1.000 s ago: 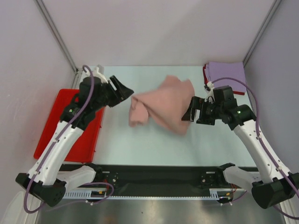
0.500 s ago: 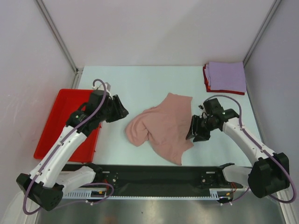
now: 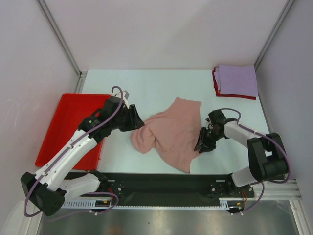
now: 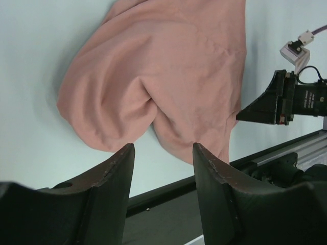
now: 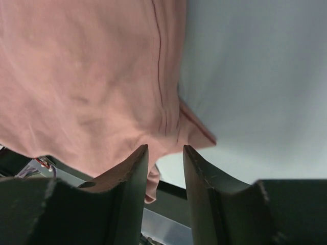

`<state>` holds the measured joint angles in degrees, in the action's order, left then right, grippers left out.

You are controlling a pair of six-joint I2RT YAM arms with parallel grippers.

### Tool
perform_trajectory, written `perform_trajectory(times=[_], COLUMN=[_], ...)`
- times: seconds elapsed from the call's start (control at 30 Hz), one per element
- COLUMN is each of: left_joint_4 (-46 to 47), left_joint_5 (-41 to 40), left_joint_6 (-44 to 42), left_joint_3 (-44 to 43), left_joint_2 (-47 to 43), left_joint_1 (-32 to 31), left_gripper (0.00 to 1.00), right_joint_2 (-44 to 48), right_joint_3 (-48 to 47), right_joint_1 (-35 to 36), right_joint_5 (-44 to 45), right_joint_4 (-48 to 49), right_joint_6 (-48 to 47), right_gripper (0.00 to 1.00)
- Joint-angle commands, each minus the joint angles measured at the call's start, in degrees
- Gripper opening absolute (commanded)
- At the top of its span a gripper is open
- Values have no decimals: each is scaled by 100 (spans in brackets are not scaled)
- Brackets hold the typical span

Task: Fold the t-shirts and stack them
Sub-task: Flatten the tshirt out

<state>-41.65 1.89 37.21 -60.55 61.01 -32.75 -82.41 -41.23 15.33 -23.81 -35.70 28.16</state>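
A dusty-pink t-shirt point(image 3: 173, 129) lies crumpled on the pale table, its plain side up with a fold at its left. My left gripper point(image 3: 139, 121) hovers just left of that fold, open, with nothing between its fingers. In the left wrist view the t-shirt point(image 4: 163, 71) spreads beyond the open left gripper point(image 4: 163, 150). My right gripper point(image 3: 199, 146) is low at the t-shirt's right hem. In the right wrist view the right gripper point(image 5: 164, 150) shows a narrow gap, with the hem point(image 5: 194, 125) just beyond the tips and no cloth clamped. A folded lavender t-shirt point(image 3: 237, 79) rests on a folded red one point(image 3: 215, 83) at the back right.
A red plastic tray point(image 3: 58, 129) sits at the table's left edge beside my left arm. A black rail point(image 3: 161, 183) runs along the near edge, close to the pink t-shirt's bottom corner. Grey walls enclose the table point(image 3: 156, 88).
The pink t-shirt, falling from both open grippers a second ago, now lies on the table. The left gripper has moved toward its left fold. The right gripper has dropped to the hem and narrowed.
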Motion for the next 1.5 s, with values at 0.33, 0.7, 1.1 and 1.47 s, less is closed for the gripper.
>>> perform_trajectory(times=[0.33, 0.7, 1.1, 1.47], left_joint_4=[104, 69, -71, -194], left_joint_5=[118, 92, 48, 13], left_joint_6=[-425, -557, -1049, -1506], left_joint_3=[-457, -466, -527, -378], left_joint_2=[86, 113, 271, -107], left_joint_1=[-47, -47, -47, -47], left_gripper=[55, 55, 55, 56], right_joint_2=[-697, 355, -106, -3007], right_joint_3=[-658, -466, -1790, -4198], right_joint_1=[-145, 1163, -1032, -1164], right_joint_5=[246, -378, 87, 1124], right_joint_4=[406, -234, -210, 90], right_joint_6=[-373, 144, -188, -364], right_gripper=[29, 0, 71, 37])
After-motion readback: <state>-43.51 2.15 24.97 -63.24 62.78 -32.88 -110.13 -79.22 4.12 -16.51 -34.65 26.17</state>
